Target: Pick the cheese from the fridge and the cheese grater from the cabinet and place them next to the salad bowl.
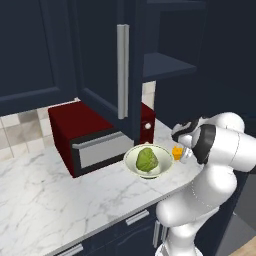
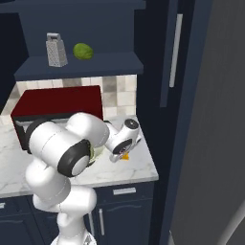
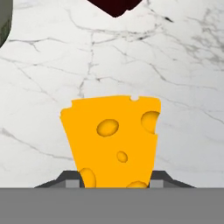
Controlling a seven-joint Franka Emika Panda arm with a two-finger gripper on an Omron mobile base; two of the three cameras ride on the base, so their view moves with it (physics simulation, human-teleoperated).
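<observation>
The cheese [image 3: 111,140], an orange-yellow wedge with holes, sits between my fingertips just above the white marble counter [image 3: 175,65]. My gripper [image 3: 114,181] is shut on it. In the left base view the cheese [image 1: 177,151] is close to the right of the salad bowl [image 1: 131,166], which holds a green lettuce lump [image 1: 146,159]. My gripper [image 1: 182,153] points down there. The cheese [image 2: 126,156] peeks out under my hand [image 2: 122,152] in the right base view. The cheese grater [image 2: 56,50] stands upright on the shelf of the open cabinet [image 2: 79,67].
A dark red microwave [image 1: 75,125] stands behind the bowl. The open cabinet door [image 1: 100,60] with its silver bar handle [image 1: 122,70] hangs above the bowl. A loose green lump [image 2: 83,51] lies beside the grater. The grey fridge [image 2: 215,95] rises past the counter's right end [image 2: 152,167].
</observation>
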